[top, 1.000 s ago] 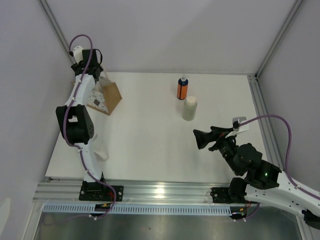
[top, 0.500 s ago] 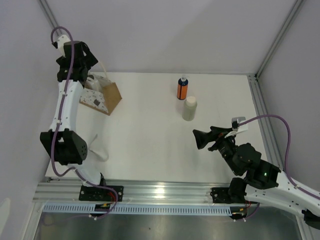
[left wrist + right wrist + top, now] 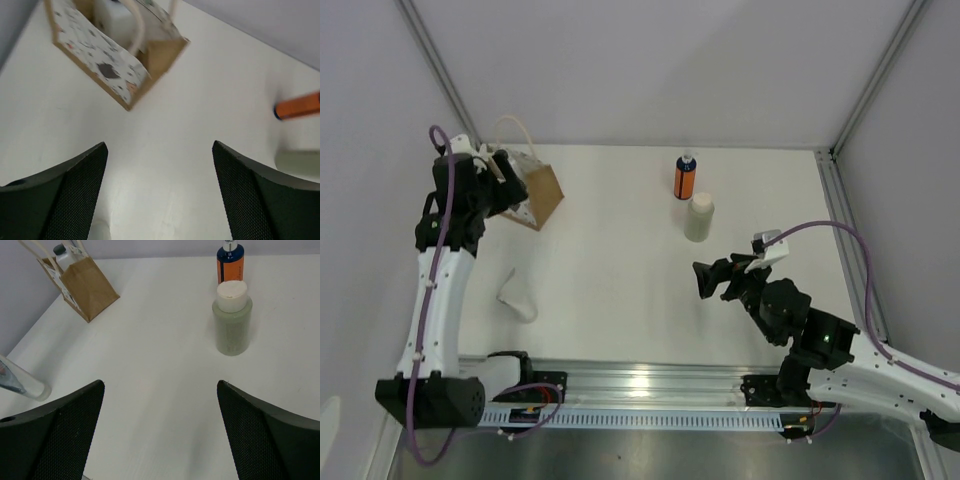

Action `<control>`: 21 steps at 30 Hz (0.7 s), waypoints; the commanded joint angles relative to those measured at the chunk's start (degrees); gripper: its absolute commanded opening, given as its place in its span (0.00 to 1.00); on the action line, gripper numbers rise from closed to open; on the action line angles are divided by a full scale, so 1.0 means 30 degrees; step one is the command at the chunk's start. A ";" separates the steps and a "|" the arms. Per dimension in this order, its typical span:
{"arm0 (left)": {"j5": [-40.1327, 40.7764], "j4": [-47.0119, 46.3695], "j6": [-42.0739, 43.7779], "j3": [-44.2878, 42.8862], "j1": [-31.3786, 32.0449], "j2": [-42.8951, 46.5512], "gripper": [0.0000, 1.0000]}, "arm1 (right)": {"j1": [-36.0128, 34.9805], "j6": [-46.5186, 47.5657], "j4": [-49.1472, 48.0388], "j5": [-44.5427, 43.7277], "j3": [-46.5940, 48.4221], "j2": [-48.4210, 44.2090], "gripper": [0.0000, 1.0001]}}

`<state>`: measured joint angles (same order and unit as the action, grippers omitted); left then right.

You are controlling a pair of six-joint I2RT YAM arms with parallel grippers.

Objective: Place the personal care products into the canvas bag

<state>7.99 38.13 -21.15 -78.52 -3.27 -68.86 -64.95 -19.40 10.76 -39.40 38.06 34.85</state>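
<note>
The canvas bag (image 3: 540,192) stands at the table's far left, its handles up. A white bottle with a dark cap (image 3: 62,255) sits inside the canvas bag (image 3: 85,285). The orange bottle (image 3: 685,178) and the cream-white cylinder (image 3: 699,217) stand side by side at the far middle of the table. My left gripper (image 3: 507,182) hovers just near-left of the bag, open and empty; its wrist view has the bag (image 3: 117,60) ahead of the left gripper (image 3: 159,146). My right gripper (image 3: 706,279) is open and empty, short of the cylinder (image 3: 231,322) and the orange bottle (image 3: 230,262).
A clear tube (image 3: 517,297) stands on the table near the left arm, also at the left edge of the right wrist view as the tube (image 3: 24,382). Grey walls close in the left, back and right. An aluminium rail (image 3: 640,385) runs along the near edge.
My left gripper lifted away from above the bag, swung back toward the near side and opened wider. My right gripper shifted a little to the left. The bottles on the table have not moved.
</note>
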 commanded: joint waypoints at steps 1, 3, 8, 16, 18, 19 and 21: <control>-0.6490 -0.0786 0.1249 0.2206 0.0734 0.2736 0.89 | -0.0089 0.0518 -0.0980 -0.0139 0.0701 0.0540 0.99; -0.6564 -0.0146 0.1248 0.2034 0.3443 0.2914 0.90 | -0.0060 0.0752 -0.1068 -0.0779 0.0643 0.0891 0.99; -0.3196 -0.1133 0.1425 0.1650 0.9636 0.2182 0.96 | 0.0116 0.1397 -0.1449 -0.2246 0.0233 0.1244 0.99; -0.1323 -0.9364 0.0632 0.5258 1.4445 0.0166 0.99 | 0.0438 0.1222 -0.1187 -0.2190 0.0027 -0.0567 0.98; -0.0586 -1.0451 0.0837 0.4849 1.5468 -0.2058 0.99 | 0.0438 0.1134 -0.1040 -0.2074 -0.0002 -0.1097 0.98; -0.0206 -1.0686 0.0867 0.4324 1.5706 -0.2849 0.99 | 0.0409 0.1076 -0.1039 -0.1986 -0.0002 -0.1331 0.98; 0.0005 -1.1331 0.0838 0.3385 1.6000 -0.5280 0.99 | 0.0438 0.0959 -0.1098 -0.1694 -0.0178 -0.1976 0.97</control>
<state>4.12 12.19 -18.57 -64.66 42.98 -77.69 -63.75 -16.03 9.37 -43.94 37.91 30.89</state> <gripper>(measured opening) 0.994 0.977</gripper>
